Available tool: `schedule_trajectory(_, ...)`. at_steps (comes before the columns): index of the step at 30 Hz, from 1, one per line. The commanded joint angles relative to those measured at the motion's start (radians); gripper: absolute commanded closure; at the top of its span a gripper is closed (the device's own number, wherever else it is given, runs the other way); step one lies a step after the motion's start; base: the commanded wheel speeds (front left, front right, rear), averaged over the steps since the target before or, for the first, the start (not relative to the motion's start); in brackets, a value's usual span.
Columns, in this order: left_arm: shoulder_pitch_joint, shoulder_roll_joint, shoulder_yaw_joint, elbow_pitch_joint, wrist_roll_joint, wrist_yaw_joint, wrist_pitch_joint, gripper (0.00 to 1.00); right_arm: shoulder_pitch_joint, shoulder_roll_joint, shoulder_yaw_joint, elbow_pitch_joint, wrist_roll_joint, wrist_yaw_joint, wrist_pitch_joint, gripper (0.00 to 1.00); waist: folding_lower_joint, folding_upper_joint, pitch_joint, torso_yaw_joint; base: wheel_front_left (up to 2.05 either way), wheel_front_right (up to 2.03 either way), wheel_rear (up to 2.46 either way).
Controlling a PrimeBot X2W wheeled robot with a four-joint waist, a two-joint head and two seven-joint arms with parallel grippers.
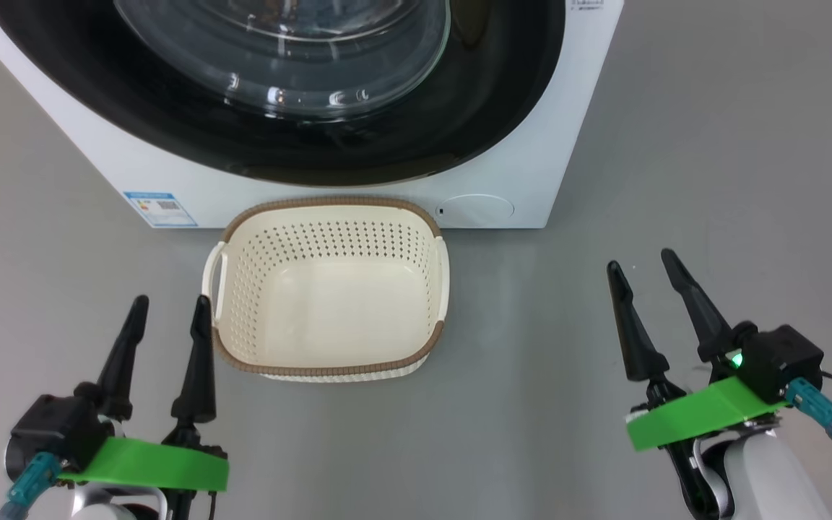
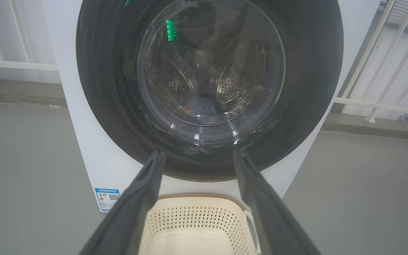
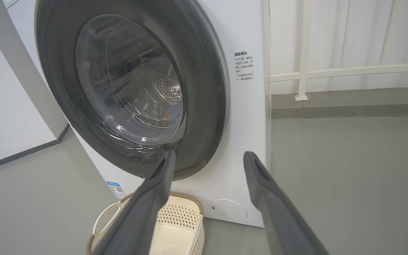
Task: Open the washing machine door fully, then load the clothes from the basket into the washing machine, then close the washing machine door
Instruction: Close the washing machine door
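Grey floor (image 1: 712, 144), with white railing (image 3: 349, 71) behind.

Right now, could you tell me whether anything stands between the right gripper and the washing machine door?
Nothing visible does. The right gripper, open, hovers over bare floor right of the basket; it sits high, about level with the washing machine door, which looks shut.

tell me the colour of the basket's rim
The basket rim is brown, woven-look; clearest in the head view.

The left gripper (image 1: 171, 303) and right gripper (image 1: 640, 261) hover, each with 2 fingers (image 1: 197, 361) spread.
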Motion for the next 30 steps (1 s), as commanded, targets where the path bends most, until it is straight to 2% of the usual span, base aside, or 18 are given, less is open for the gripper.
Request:
schedule_trajectory(1, 0.001, 0.02, 0.038, -0.02, 0.007, -0.003, -0.006, 0.0, 0.017, 0.011, 0.021, -0.03, -0.001, -0.006, 0.003, 0.0, 0.0, 0.0, -0.016, -0.01, 0.0, 0.0, 0.0)
schedule_trajectory(30, 0.168, 0.021, 0.065, -0.006, 0.042, -0.003, -0.006, 0.0, 0.252, 0.012, -0.061, -0.076, 0.004, -0.006, 0.003, 0.0, 0.0, 0.0, -0.202, -0.059, 0.0, 0.0, 0.0)
